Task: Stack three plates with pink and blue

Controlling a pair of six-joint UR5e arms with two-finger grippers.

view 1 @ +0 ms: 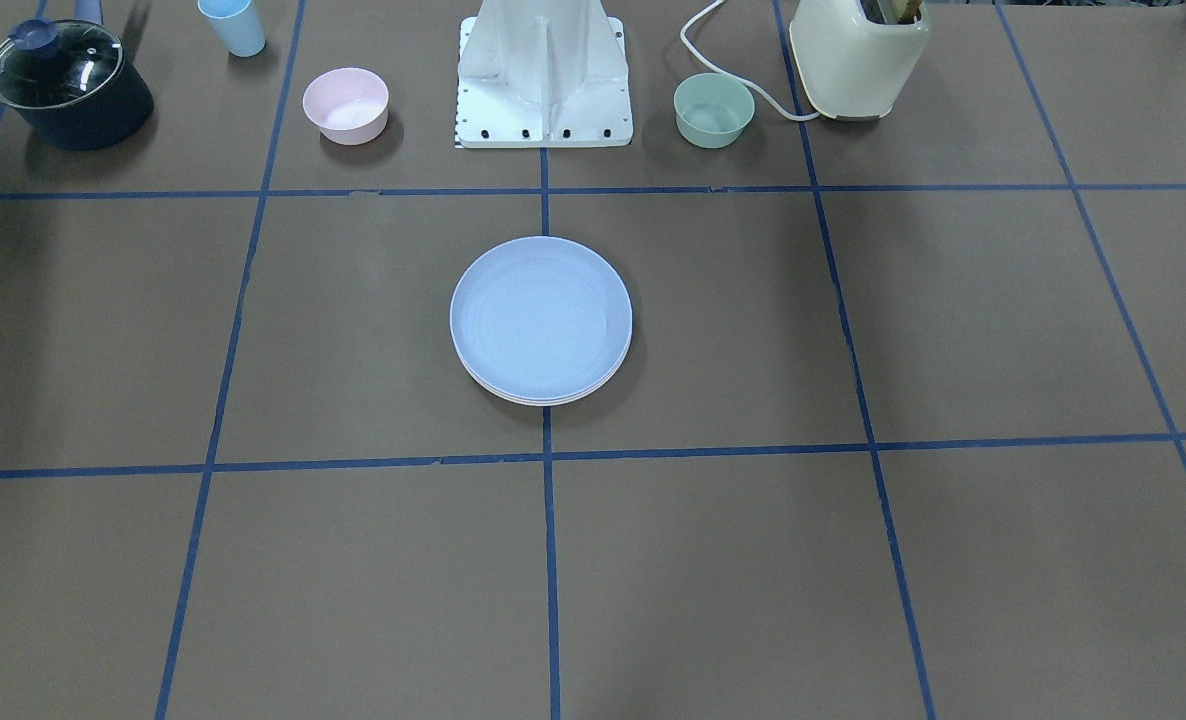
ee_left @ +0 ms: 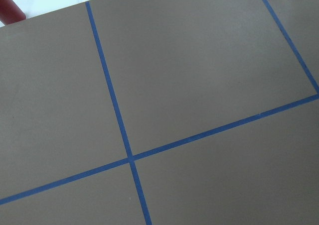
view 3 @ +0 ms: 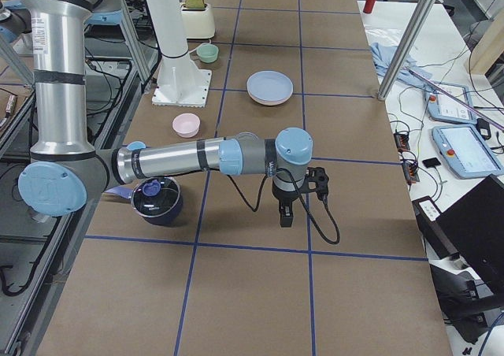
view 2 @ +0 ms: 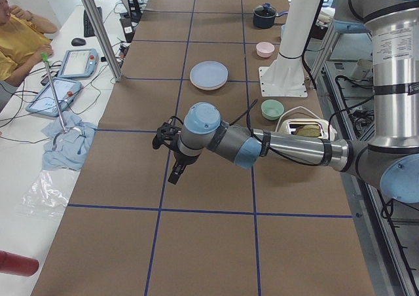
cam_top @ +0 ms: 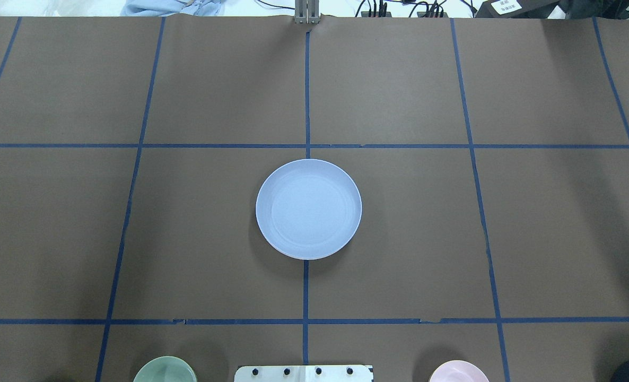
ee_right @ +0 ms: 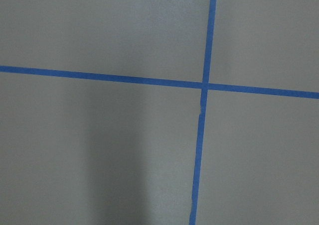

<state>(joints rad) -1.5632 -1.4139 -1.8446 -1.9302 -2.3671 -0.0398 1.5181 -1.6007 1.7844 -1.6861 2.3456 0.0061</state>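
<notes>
The plates stand in one stack at the table's middle, with the light blue plate [view 1: 541, 318] on top; it also shows in the overhead view [cam_top: 308, 208]. A pale pink rim [view 1: 538, 400] peeks out under it; the cream-white plate is hidden. The stack also shows in the left side view [view 2: 209, 74] and the right side view [view 3: 270, 86]. My left gripper [view 2: 175, 173] hangs over bare table, far from the stack. My right gripper [view 3: 285, 218] does the same at the other end. I cannot tell whether either is open or shut. Both wrist views show mostly tabletop.
By the robot base [view 1: 543, 75] stand a small pink bowl [view 1: 346, 104], a small green bowl [view 1: 714, 109], a lidded dark pot [view 1: 68, 85], a blue cup [view 1: 233, 25] and a cream toaster [view 1: 858, 55]. An operator [view 2: 19, 34] sits beside the table.
</notes>
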